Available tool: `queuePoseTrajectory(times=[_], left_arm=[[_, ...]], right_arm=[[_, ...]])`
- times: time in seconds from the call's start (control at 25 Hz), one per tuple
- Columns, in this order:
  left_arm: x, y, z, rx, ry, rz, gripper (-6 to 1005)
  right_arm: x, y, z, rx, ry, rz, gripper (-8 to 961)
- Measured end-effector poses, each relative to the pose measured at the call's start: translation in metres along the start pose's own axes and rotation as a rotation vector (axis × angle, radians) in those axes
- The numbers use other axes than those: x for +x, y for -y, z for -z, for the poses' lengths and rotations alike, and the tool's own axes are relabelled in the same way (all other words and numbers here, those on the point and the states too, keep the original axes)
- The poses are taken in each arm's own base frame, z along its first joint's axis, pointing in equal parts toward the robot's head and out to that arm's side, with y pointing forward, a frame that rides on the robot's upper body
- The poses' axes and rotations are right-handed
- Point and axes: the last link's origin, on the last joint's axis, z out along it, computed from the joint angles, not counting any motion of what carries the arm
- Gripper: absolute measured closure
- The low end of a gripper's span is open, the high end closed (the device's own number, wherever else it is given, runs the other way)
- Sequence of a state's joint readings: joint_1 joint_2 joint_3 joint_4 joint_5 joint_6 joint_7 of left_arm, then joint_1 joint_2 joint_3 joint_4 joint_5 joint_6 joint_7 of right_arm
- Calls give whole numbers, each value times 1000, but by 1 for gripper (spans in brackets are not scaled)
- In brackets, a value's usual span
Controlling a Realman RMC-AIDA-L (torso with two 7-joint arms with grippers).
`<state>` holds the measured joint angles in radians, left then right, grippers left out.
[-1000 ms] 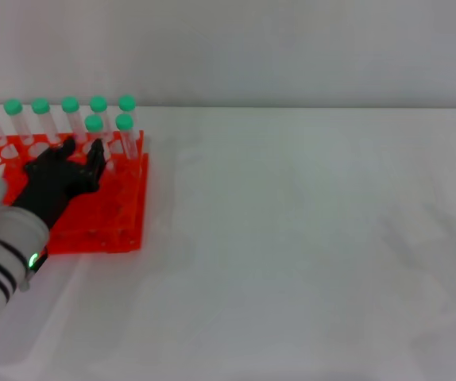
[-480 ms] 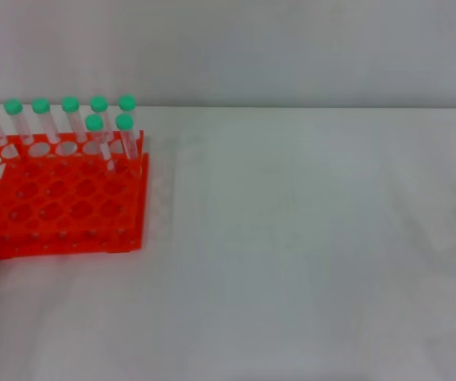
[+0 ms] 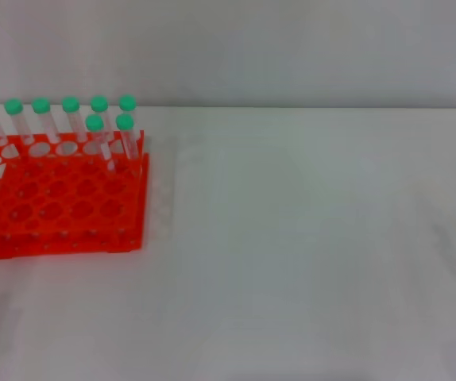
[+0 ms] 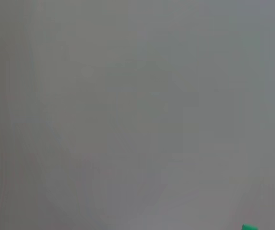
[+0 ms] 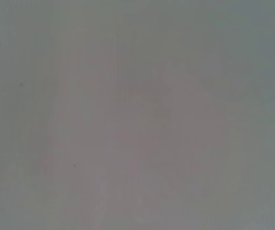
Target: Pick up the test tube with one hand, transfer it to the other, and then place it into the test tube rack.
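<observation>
The orange-red test tube rack [image 3: 61, 202] stands at the left of the white table in the head view. Several clear test tubes with green caps stand upright in its back rows; one of them, a tube [image 3: 97, 139] in the second row, leans slightly. Neither gripper shows in any view. The left wrist view shows only the plain wall and a sliver of a green cap [image 4: 249, 227] at its edge. The right wrist view shows only the plain wall.
The white table [image 3: 307, 238] stretches to the right of the rack and in front of it. A plain grey wall [image 3: 291, 48] runs behind the table's far edge.
One second ago my left gripper and arm were over the rack beside the second-row tubes. They have drawn back out of the head view. The tubes stay in the rack.
</observation>
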<state>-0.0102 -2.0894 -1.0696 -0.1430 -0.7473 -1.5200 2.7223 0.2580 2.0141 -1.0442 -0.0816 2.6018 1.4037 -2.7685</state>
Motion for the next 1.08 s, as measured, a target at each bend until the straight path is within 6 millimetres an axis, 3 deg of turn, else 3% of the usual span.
queuePoseTrajectory(times=[0.64,1.08], left_arm=[[-4,-4,3,-11,15,12,122],[-6,-19,-12,-83,21,22,124]], right_arm=[[7,-2,8,13,-30,-26,121],[15,-7,14,4,-69,-49,121]])
